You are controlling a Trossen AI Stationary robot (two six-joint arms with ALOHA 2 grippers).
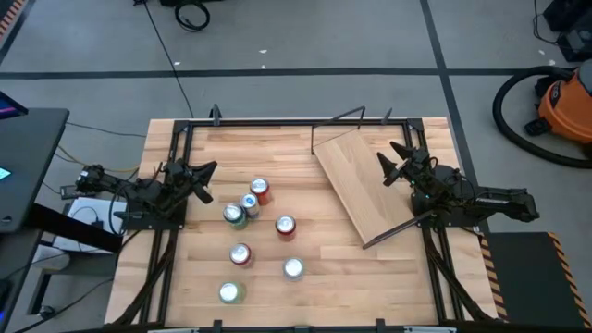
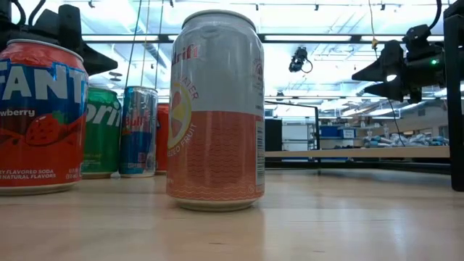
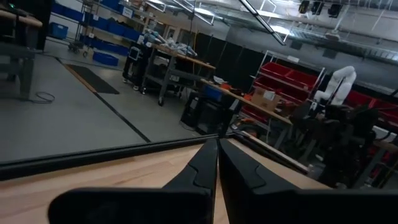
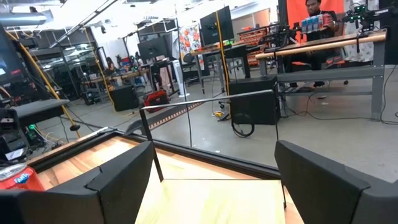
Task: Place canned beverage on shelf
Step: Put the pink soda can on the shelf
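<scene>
Several canned beverages stand upright on their bases on the wood tabletop, among them a red can, a green can and a peach can nearest the low camera. The shelf, a light-wood board edged by black rods, lies askew at the table's far right. My left gripper hovers shut at the table's left edge, left of the cans and touching nothing. My right gripper is open and level above the shelf's right side, with the board showing between its fingers.
A black metal frame runs around the tabletop. A red Fanta can, a Sprite can and a blue can stand behind the peach can. Bare wood lies between the cans and the shelf. An orange vacuum sits on the floor.
</scene>
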